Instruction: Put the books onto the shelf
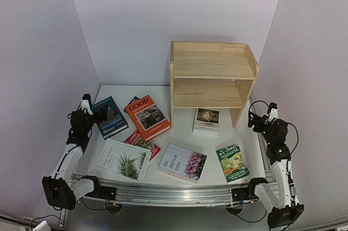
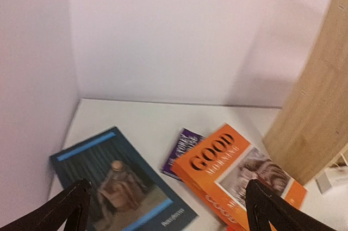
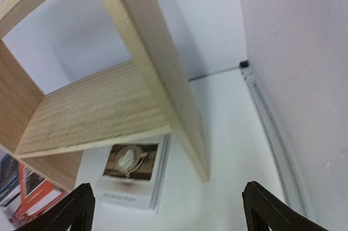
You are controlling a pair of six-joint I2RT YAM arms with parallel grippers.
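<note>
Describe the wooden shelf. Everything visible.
The shelf is a small unit of light, unfinished-looking wood with clear grain. It has two boards, one above the other, between two side panels, and is open at the front. It stands upright toward the back of the white table, right of centre. Both boards are bare. The lower board sits raised on the panels, and a white book with a brown picture lies flat on the table partly beneath it.

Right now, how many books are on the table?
8: blue far left, orange GOOD over a purple one, red beside palm-leaf, flowered centre front, green Treehouse right, cup-cover one by the shelf. Others may hide underneath.
</note>
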